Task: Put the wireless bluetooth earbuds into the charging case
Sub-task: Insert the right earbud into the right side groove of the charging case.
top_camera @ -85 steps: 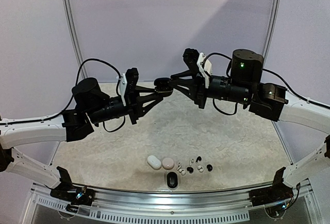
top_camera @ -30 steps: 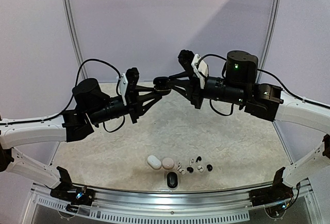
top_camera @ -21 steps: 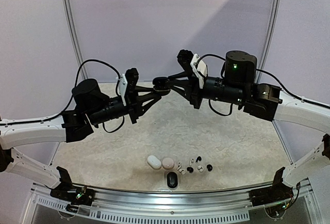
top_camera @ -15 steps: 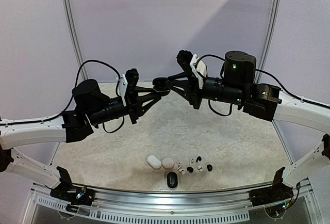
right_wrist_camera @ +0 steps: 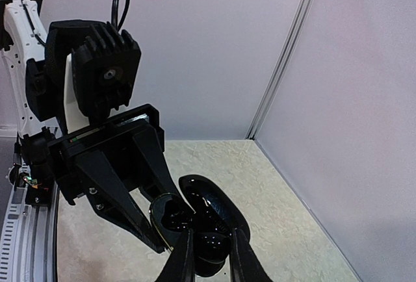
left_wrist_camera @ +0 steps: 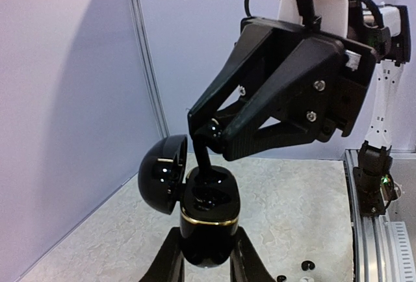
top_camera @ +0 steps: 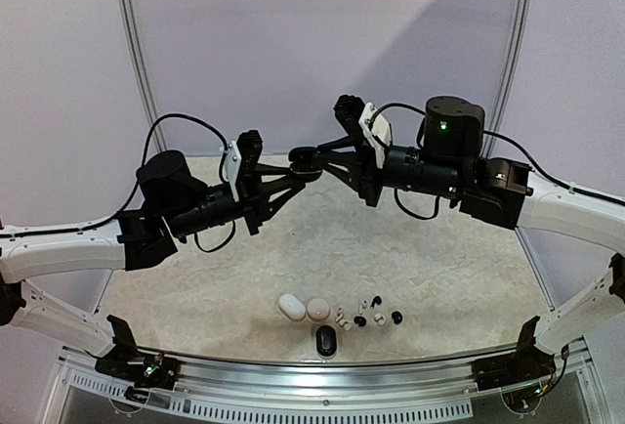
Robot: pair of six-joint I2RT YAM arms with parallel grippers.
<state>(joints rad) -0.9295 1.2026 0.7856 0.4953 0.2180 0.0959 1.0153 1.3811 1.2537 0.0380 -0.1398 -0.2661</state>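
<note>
Left fingers (top_camera: 291, 170) are closed tight on the black charging case (left_wrist_camera: 208, 220), clamping its lower body from both sides. The case is up in the air, well above the desk (top_camera: 439, 268), roughly midway between the two arms. It sits upright in the left wrist view, with a gold band around the rim. The lid (left_wrist_camera: 162, 175) is flipped open and hangs off to the left in that view.

Right fingers (left_wrist_camera: 209, 134) come in from the opposite side, angled down at the open case. They are nearly closed, pinching a glossy black earbud (left_wrist_camera: 203, 160) at the tips. The bud's stem points down into the case's open top and its lower end is at or inside the well. Can't tell if it's fully seated. The right wrist view shows the same open case just beyond its own fingertips, with the bud itself hard to make out.

The other items sit on the desk near the front edge:
- The white case (top_camera: 291, 307) and the pink case (top_camera: 318, 309) lie side by side.
- A second black case (top_camera: 326, 343) sits just in front of them, by the rail.
- The loose earbuds (top_camera: 379, 318), a mix of white and black, are scattered just right of the pink case. They are too small to tell how they lie.
</note>
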